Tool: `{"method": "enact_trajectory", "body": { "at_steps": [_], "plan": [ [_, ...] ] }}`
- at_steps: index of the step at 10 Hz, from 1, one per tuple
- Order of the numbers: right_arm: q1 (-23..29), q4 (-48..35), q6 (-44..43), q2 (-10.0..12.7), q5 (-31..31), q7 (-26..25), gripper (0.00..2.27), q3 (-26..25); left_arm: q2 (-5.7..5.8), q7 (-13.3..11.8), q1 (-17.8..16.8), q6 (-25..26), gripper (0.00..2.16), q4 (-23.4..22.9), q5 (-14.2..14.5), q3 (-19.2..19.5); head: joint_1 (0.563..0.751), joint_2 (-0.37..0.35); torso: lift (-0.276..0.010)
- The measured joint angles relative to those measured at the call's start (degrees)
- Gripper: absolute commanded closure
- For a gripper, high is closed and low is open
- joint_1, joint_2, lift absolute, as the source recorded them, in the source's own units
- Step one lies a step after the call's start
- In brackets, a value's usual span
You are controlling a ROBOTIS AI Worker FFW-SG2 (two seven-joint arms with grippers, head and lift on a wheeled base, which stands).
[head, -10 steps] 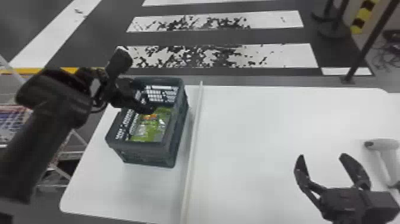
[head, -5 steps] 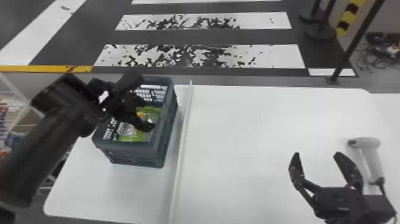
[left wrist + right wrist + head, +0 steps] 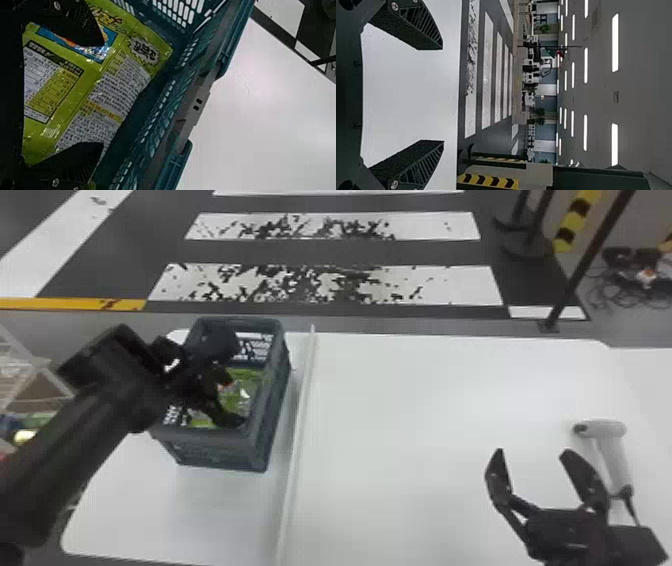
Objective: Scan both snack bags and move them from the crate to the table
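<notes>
Green bag (image 3: 89, 93) beneath left end effector (image 3: 236, 400)

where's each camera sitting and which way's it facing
Head view: on the head, forward and down at crate and table; left arm and right gripper show.
Left wrist view: on that wrist, facing into crate, snack bag inside; left gripper shows.
Right wrist view: on that wrist, facing outward over the table; right gripper shows.
Head and left wrist views share the crate.

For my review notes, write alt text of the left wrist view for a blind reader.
The open left gripper is over a green snack bag lying in a slotted teal crate, with a white table beyond.
</notes>
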Motion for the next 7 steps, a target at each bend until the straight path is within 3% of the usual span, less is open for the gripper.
{"method": "enact_trajectory", "body": {
  "at_steps": [2,5,7],
  "plan": [
    [-0.47,0.93,-0.23,0.0,-0.4,0.31,0.09,-0.07,-0.1,2.52,0.04,-1.44,0.0,2.39,-0.61,-1.01,0.695,0.086,-0.037],
    [-0.78,1.85,-0.49,0.0,-0.76,0.54,0.09,-0.15,-1.84,7.63,0.12,-3.82,0.0,6.49,-2.19,-1.88,0.695,0.089,-0.037],
    [-0.94,2.51,-0.91,0.0,-0.9,0.64,0.09,-0.21,-2.89,6.78,0.17,-5.47,0.53,8.71,-2.43,-2.35,0.695,0.077,-0.037]
  ]
}}
